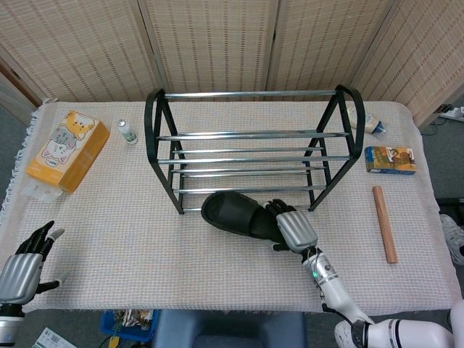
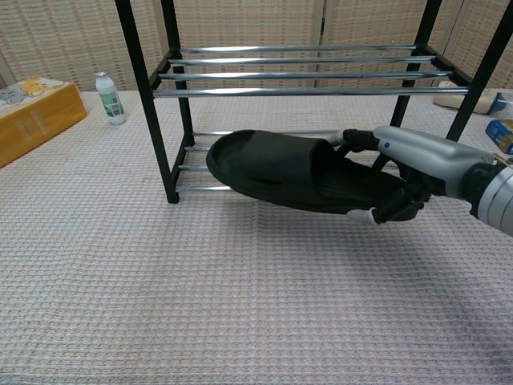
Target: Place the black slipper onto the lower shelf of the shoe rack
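Head view showed the table [image 1: 130, 239], covered in a pale woven cloth, with the shoe rack [image 1: 250, 148] standing at its middle, the landmark for all else. Left of the rack a yellow tissue pack [image 1: 67, 150] and a small bottle [image 1: 127, 131] were seen; right of it, a small printed box [image 1: 390, 159] and a wooden stick [image 1: 384, 223].

The black slipper [image 2: 296, 170] was held off the cloth just in front of the rack, toe pointed toward the rack's left post, heel end gripped by the right hand [image 2: 409, 176]. That hand's fingers were curled over the slipper's rear edge, a thumb tip showing against the near side. In the chest view the slipper's toe was seen level with the lower shelf [image 2: 240, 148] rails, at or just over the front rail; contact could not be told.

The left hand [image 1: 20, 268] was kept well away from the rack at the table's near edge, fingers spread, nothing held.

The step in hand was judged to be carrying in. Next, the slipper would need to be pushed deeper between the posts, lowered flat across the rails, then released.
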{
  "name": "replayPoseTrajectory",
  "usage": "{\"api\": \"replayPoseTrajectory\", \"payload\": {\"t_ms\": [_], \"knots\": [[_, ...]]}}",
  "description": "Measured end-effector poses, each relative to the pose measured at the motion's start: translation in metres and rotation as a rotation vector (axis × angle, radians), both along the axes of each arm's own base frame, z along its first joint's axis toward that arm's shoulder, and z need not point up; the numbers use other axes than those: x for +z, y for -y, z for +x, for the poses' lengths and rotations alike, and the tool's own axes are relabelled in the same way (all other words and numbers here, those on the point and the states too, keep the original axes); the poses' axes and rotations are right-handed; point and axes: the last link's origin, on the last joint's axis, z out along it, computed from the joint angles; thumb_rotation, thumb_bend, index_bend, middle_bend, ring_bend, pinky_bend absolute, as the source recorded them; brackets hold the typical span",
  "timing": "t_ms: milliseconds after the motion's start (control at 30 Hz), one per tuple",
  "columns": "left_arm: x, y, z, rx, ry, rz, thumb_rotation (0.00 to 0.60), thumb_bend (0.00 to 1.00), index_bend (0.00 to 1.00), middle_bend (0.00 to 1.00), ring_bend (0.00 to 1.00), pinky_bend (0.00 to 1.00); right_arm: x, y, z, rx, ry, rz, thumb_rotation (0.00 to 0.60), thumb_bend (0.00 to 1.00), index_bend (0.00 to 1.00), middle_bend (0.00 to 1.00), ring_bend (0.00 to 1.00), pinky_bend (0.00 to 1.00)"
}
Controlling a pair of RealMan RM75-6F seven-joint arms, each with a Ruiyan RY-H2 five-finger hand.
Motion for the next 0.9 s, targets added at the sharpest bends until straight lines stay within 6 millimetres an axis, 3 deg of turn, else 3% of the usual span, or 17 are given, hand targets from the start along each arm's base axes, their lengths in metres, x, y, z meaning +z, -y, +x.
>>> {"api": "replayPoseTrajectory", "payload": {"t_ms": [733, 900], "knots": [[-0.001, -0.001, -0.004, 0.017, -0.009, -0.022, 0.600, 0.22, 0.16, 0.06, 0.10, 0.23, -0.028, 0.059, 0.020, -0.099, 0.017, -0.019, 0.600, 0.55, 0.16, 0.22, 0.14, 0.34], [-0.001, -0.001, -0.004, 0.021, -0.007, -0.025, 0.600, 0.22, 0.16, 0.06, 0.10, 0.23, -0.029, 0.067, 0.025, -0.097, 0.002, -0.022, 0.600, 0.55, 0.07, 0.18, 0.09, 0.31]]}}
